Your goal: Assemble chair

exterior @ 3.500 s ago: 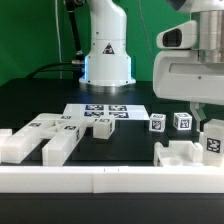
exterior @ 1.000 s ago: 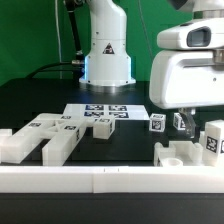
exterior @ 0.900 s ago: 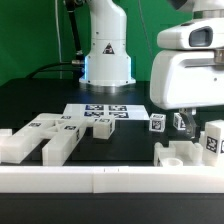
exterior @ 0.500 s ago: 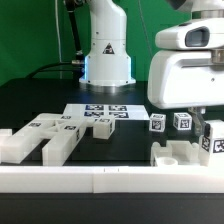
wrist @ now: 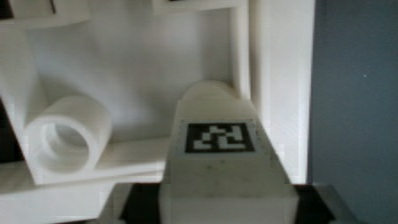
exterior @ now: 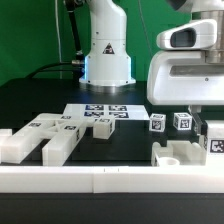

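Black worktop [exterior: 40, 100] runs under a green backdrop, with the arm's white base at twelve o'clock in the exterior view and a long white border rail [exterior: 100, 180] along six o'clock. A flat white marker board [exterior: 100, 112] lies at the centre. The chair is in loose parts: chunky white plastic blocks [exterior: 45, 140] at eight o'clock, two small tagged white cubes [exterior: 157, 122] near three o'clock, and a low white slotted piece with a round socket [exterior: 180, 155] at four o'clock. In that piece's other socket stands a tall white plastic post with a square black-and-white tag [exterior: 213, 143]. The tool [exterior: 210, 128] is closed on it from above.

The plastic looks smooth, so a quick lift could let the post twist or slip in the grip. It also stands in the slotted piece's corner socket, and a lift that is not straight up might drag or tip that piece.

Only the exterior view gives the whole layout, but only one finger shows against the post below the bulky wrist housing. The wrist view shows the post [wrist: 222, 140] filling the gap between the dark fingers [wrist: 128, 205], with the round socket [wrist: 71, 135] beyond, and none of the other parts.
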Controlling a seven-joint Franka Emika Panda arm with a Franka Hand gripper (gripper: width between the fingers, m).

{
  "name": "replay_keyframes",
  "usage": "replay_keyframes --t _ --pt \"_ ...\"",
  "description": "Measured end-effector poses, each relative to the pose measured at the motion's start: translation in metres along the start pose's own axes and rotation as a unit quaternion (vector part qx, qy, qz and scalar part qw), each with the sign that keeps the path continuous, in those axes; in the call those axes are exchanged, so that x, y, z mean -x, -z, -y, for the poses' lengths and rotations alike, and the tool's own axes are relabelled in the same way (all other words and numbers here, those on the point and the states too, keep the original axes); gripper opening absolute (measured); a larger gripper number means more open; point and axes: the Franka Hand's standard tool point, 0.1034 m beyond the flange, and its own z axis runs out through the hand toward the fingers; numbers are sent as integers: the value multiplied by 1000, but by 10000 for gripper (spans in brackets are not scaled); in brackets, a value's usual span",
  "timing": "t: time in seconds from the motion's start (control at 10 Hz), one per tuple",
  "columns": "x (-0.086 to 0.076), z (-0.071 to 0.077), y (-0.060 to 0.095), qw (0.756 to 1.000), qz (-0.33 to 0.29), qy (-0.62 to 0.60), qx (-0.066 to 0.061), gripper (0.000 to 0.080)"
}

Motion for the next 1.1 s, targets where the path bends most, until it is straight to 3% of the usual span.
replay_keyframes --t 0.4,0.9,1.0,1.1 --pt "1 2 0 983 2 -185 -5 291" --pt "2 3 0 934 6 -358 -7 291" --pt "2 3 0 933 6 -359 -7 365" --pt "2 3 0 936 6 -353 -8 365"
